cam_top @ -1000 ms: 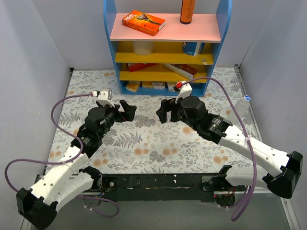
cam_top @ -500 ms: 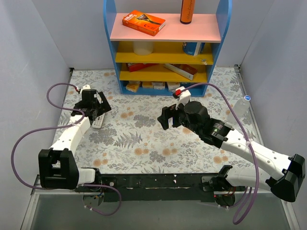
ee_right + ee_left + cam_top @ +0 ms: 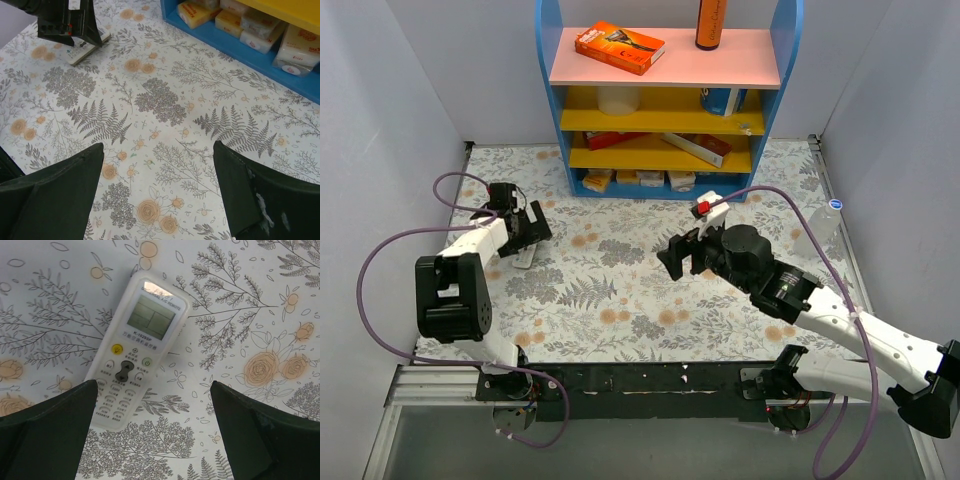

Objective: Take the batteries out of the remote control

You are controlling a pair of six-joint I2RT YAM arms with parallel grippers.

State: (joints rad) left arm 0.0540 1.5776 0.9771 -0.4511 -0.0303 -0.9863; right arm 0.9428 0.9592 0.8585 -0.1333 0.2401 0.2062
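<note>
Left gripper (image 3: 152, 385) jaws wide, empty, over remote control (image 3: 137, 352) lying buttons-up on counter (image 3: 235, 270). Straddle long edges squarely; battery side likely underneath.

Remote control (image 3: 135, 352), 9 o'clock on table: off-white body, grey-green screen, one yellow button, one green, dark centre pad.
Table (image 3: 620, 310): white cover, grey fern-and-leaf print, orange blossoms.
Shelf unit (image 3: 546, 100), 12 o'clock: blue frame, pink top, yellow shelves.
Box (image 3: 618, 47) on top: orange.
</note>
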